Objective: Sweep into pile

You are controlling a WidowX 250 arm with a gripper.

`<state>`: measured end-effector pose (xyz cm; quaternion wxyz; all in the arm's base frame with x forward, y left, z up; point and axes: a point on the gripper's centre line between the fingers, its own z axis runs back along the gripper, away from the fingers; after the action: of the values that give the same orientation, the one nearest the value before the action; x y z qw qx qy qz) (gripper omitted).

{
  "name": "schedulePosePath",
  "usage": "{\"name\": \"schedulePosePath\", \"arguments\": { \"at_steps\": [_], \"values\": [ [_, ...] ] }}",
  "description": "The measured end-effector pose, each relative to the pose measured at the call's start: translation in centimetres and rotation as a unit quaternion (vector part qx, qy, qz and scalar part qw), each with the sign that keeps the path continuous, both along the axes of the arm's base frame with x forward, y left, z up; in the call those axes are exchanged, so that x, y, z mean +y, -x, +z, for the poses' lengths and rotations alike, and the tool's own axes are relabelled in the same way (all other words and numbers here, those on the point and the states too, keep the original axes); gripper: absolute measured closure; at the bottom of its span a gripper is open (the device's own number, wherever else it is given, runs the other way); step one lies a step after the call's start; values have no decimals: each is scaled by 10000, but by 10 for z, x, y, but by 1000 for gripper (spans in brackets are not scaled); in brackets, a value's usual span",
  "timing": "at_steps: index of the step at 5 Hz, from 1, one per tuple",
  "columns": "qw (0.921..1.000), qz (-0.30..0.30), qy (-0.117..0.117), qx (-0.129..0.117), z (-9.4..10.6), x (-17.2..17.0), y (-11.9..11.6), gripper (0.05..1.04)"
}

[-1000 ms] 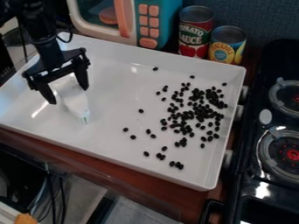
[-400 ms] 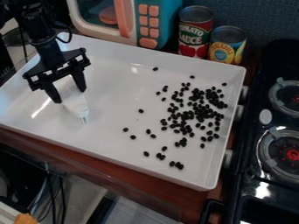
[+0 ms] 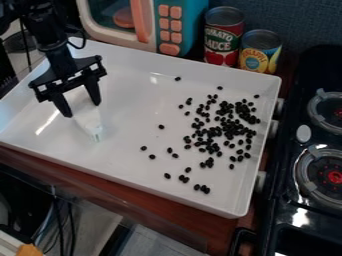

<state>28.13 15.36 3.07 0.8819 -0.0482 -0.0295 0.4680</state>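
Note:
The black gripper (image 3: 82, 110) is over the left part of the white tray (image 3: 140, 87), pointing down. Its two fingers are shut on a white brush-like tool (image 3: 92, 126), whose lower end points down and slightly right, low over the tray floor or touching it; I cannot tell which. Dark beans (image 3: 230, 126) lie in a loose cluster on the tray's right side. Several stray beans are scattered left of the cluster and toward the front, and one lies near the back.
Behind the tray stand a toy microwave (image 3: 143, 25), a tomato sauce can (image 3: 223, 36) and a pineapple can (image 3: 260, 51). A black stove (image 3: 304, 180) with two burners is at the right. Raised walls surround the tray.
The gripper's fingers have drawn closer together around the white tool. The tool's lower end shifted slightly left, then back right. The beans have not moved.

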Motion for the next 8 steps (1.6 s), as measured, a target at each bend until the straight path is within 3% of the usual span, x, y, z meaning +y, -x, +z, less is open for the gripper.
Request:
{"name": "schedulePosePath", "arguments": {
  "at_steps": [3,4,5,6,7,8],
  "values": [
    [9987,-322,289,278,-3,-26,14,399],
    [9982,-152,526,250,-3,-39,22,399],
    [9970,-87,774,15,-2,-55,32,399],
    [9948,56,980,254,-2,-61,33,399],
    [9926,173,1034,606,-5,-73,33,399],
    [9946,261,780,632,-5,-90,33,399]
  ]
}}
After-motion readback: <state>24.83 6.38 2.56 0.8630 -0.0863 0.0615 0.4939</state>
